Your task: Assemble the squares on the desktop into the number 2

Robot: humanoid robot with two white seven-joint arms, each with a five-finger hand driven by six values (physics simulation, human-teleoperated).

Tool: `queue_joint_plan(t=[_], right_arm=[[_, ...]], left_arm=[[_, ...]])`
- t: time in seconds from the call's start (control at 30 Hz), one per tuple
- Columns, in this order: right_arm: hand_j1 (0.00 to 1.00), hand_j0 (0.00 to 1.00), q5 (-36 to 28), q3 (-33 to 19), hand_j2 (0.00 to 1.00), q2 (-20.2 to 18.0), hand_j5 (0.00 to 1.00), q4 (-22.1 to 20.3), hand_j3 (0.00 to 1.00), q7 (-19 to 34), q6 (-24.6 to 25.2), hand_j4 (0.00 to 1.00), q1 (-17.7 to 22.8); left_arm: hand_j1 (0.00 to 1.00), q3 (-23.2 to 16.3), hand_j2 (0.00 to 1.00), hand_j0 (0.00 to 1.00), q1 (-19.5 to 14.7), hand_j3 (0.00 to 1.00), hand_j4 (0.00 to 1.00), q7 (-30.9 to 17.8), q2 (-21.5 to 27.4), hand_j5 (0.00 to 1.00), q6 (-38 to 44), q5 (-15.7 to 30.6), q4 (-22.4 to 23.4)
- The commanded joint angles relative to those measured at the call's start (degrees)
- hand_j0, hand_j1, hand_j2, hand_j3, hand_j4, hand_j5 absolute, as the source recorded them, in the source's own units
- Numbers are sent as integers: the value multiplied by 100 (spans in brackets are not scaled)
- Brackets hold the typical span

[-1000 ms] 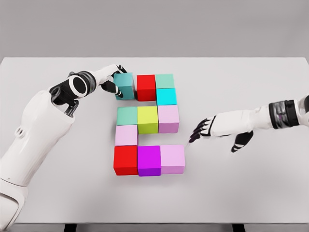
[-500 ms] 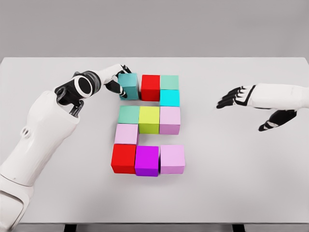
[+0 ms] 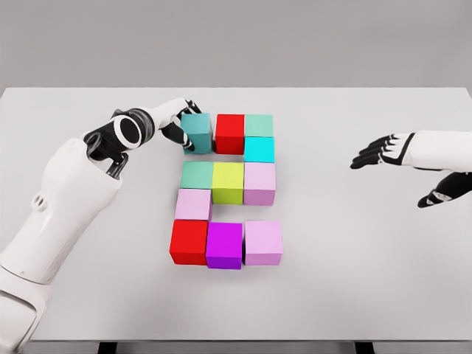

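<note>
While the squares [image 3: 226,190] are laid out mid-table in the outline of a 2, the teal cube [image 3: 197,132] at its top-left end is gripped by the curled fingers of the left hand [image 3: 177,122]. Well to the right, the right hand [image 3: 402,161] is held above the table [image 3: 354,295] — fingers spread, nothing grasped

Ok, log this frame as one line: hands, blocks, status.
left hand: on teal block, top-left | right hand: open, off blocks | blocks: 2 shape formed
</note>
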Motion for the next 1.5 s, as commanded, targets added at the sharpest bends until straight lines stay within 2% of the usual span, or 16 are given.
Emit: queue_joint_plan(t=[0.0,0.1,0.2,0.33,0.43,0.63,0.8,0.97,1.17,1.47], right_arm=[[100,100,-84,1,100,-47,100,-183,100,-2,16,100,26],[100,100,-84,19,100,-56,100,-183,100,-2,16,100,106],[100,100,-76,19,100,-47,100,-191,100,-2,16,100,369],[100,100,-49,98,100,-12,100,-191,100,-2,16,100,413],[100,100,-23,195,100,49,100,-200,100,-2,16,100,492],[100,100,162,406,100,436,100,-200,100,-2,16,100,484],[100,100,188,529,100,542,100,-200,100,-2,16,100,484],[100,100,294,599,100,664,100,-200,100,-2,16,100,484],[100,100,504,731,100,1104,100,-200,100,-2,16,100,466],[100,100,548,836,100,1104,100,-192,100,-2,16,100,440]], left_arm=[[57,-4,57,57,0,57,57,3,2,57,-14,-8,-1],[56,-4,56,56,-9,56,56,3,-6,56,-14,-8,-1],[56,-4,56,56,-9,56,56,3,-15,56,-14,-8,8],[56,5,56,56,-9,56,56,3,-59,56,-14,-105,8],[64,14,64,64,-9,64,64,3,-138,64,-14,-201,8],[86,22,86,86,0,86,86,3,-129,86,-14,-202,16],[96,22,96,96,0,96,96,3,-121,96,-14,-210,16],[98,22,98,98,0,98,98,3,-121,98,-14,-210,8],[99,14,99,99,-9,99,99,3,-103,99,-14,-289,16],[99,14,99,99,0,99,99,3,-68,99,-14,-483,25]])
